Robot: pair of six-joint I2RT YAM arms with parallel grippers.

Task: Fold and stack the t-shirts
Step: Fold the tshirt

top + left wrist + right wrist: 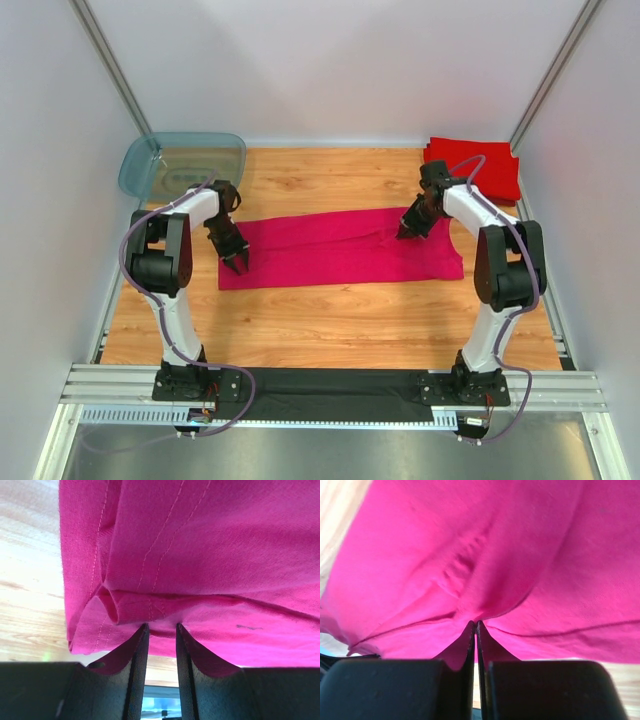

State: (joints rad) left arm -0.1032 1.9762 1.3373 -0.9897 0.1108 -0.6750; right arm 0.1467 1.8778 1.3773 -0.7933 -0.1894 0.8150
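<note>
A magenta-pink t-shirt [340,250] lies folded into a long strip across the middle of the wooden table. My left gripper [238,262] stands at its left end. In the left wrist view that gripper [161,627] is open, its fingertips touching the shirt's [200,555] hemmed near edge, with the cloth's edge showing in the gap between them. My right gripper [408,233] is over the strip's right part. In the right wrist view it [476,624] is shut, pinching a puckered ridge of the magenta cloth [485,555]. A folded red t-shirt [475,165] lies at the back right corner.
A translucent blue-grey plastic tub [185,160] stands at the back left corner. White walls with metal posts enclose the table on three sides. Bare wood [330,320] runs between the shirt and the arm bases.
</note>
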